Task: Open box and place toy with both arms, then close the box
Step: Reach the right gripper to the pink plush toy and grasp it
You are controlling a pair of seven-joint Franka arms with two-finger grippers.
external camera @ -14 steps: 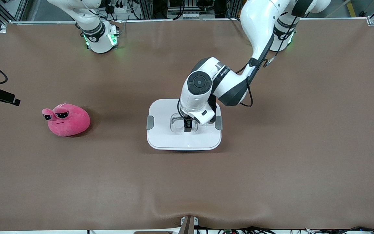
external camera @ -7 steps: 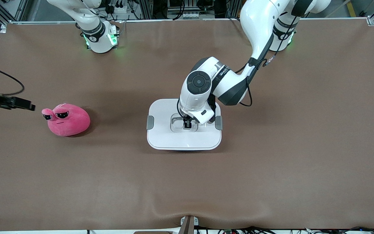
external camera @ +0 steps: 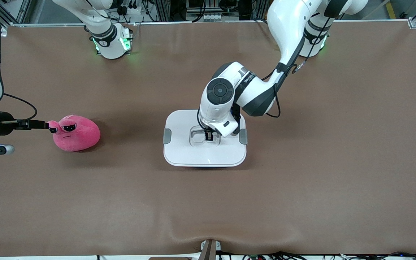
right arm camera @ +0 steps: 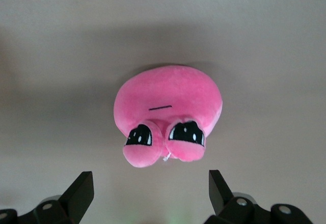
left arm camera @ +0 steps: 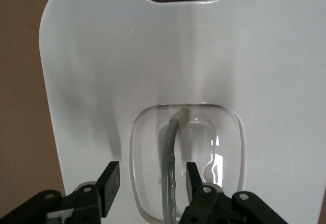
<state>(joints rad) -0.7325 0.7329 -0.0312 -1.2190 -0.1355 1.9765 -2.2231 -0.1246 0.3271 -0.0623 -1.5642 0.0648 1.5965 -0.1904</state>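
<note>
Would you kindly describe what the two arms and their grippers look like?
Both arms are glossy white with black joint caps, grey bands and loose black cables; bases glow green. The left gripper and right gripper are matte black with flat, squared fingers.

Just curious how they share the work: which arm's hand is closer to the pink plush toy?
The right. The right hand is open high above the table, still well short of the pink plush toy. The left hand is over the box lid, open astride its grey handle.
</note>
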